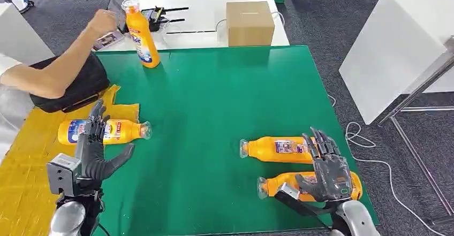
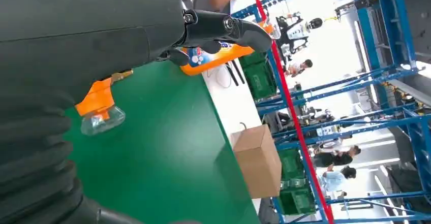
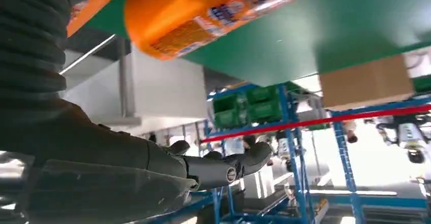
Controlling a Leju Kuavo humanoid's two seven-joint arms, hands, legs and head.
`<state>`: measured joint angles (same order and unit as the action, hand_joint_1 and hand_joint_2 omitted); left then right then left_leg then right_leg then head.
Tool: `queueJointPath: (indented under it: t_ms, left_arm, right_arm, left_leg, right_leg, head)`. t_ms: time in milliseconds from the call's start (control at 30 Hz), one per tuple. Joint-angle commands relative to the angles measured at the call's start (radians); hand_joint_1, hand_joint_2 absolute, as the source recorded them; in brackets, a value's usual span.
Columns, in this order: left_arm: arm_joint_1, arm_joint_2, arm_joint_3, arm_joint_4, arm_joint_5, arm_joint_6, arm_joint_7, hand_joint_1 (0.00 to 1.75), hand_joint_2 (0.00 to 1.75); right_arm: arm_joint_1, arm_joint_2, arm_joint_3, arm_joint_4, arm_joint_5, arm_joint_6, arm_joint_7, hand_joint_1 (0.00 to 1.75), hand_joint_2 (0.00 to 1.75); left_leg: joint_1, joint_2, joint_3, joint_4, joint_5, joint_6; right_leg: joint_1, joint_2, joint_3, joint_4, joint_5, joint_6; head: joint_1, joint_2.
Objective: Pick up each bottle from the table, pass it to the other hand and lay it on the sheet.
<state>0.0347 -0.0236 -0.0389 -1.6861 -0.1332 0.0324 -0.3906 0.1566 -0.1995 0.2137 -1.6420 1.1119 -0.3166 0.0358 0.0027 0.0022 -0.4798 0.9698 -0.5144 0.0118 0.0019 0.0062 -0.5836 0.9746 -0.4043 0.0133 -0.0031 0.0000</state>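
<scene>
Near the table's right edge, two bottles await the empty, spread-fingered right hand; left hand, likewise empty, has released one onto the yellow sheet.

L hand spread open, nothing in it; orange bottle lying just past the palm on yellow sheet, clear cap end showing. Cardboard box farther out.

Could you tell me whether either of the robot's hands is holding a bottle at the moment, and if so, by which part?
Nothing is held. The left hand and right hand are both open with fingers spread, above the lying bottles.
</scene>
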Motion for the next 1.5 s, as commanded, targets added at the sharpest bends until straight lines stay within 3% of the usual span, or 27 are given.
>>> queueJointPath:
  t_ms: [33, 267, 500, 1000, 1367, 1433, 1500]
  left_arm:
    - [-0.05, -0.023, -0.003, 0.048, -0.002, -0.008, 0.01, 0.0, 1.75]
    - [-0.053, -0.023, -0.004, 0.054, -0.002, -0.008, 0.01, 0.0, 1.75]
    - [-0.057, -0.032, -0.039, 0.073, -0.031, -0.009, 0.022, 0.0, 1.75]
    - [-0.076, -0.046, -0.028, 0.105, -0.014, -0.013, 0.028, 0.0, 1.75]
    - [-0.084, -0.049, -0.032, 0.121, -0.009, -0.019, 0.029, 0.0, 1.75]
    - [-0.088, -0.05, -0.033, 0.131, -0.006, -0.021, 0.03, 0.0, 1.75]
    - [-0.091, -0.051, -0.035, 0.139, 0.0, -0.024, 0.028, 0.0, 1.75]
  right_arm:
    - [-0.128, 0.012, -0.056, 0.195, 0.076, -0.009, 0.04, 0.0, 1.75]
    - [-0.134, 0.011, -0.054, 0.2, 0.07, -0.005, 0.035, 0.0, 1.75]
    - [-0.188, 0.02, -0.041, 0.294, 0.161, 0.004, 0.08, 0.0, 1.75]
    - [-0.335, -0.008, 0.045, 0.541, 0.223, 0.186, 0.143, 0.0, 1.75]
    - [-0.382, 0.004, 0.067, 0.615, 0.23, 0.215, 0.153, 0.0, 1.75]
    - [-0.398, 0.006, 0.078, 0.647, 0.231, 0.227, 0.152, 0.14, 1.75]
    - [-0.41, 0.01, 0.086, 0.674, 0.228, 0.225, 0.143, 0.7, 1.75]
  left_leg:
    - [0.0, 0.001, 0.002, -0.001, 0.0, 0.0]
    - [0.001, -0.001, 0.007, -0.003, -0.001, -0.001]
    - [0.001, 0.0, 0.004, -0.002, 0.0, 0.0]
    - [0.001, 0.001, 0.004, -0.001, 0.0, 0.0]
    - [0.001, 0.0, 0.006, -0.002, 0.001, 0.0]
    - [0.001, 0.0, 0.006, -0.002, 0.001, 0.0]
    - [0.001, 0.0, 0.006, -0.001, 0.001, 0.0]
  right_leg:
    - [0.0, 0.001, 0.001, -0.002, 0.001, 0.001]
    - [0.001, -0.001, 0.006, -0.004, 0.0, 0.001]
    - [0.001, -0.001, 0.004, -0.003, 0.001, 0.001]
    - [0.001, 0.001, 0.003, -0.002, 0.001, 0.001]
    - [0.001, -0.001, 0.005, -0.002, 0.001, 0.001]
    - [0.001, 0.0, 0.006, -0.003, 0.001, 0.001]
    - [0.001, 0.0, 0.006, -0.002, 0.001, 0.001]
  head:
    - [0.0, 0.0]
    - [0.0, 0.0]
    - [0.0, 0.0]
    - [0.0, 0.0]
    - [0.0, 0.0]
    - [0.0, 0.0]
    - [0.0, 0.0]
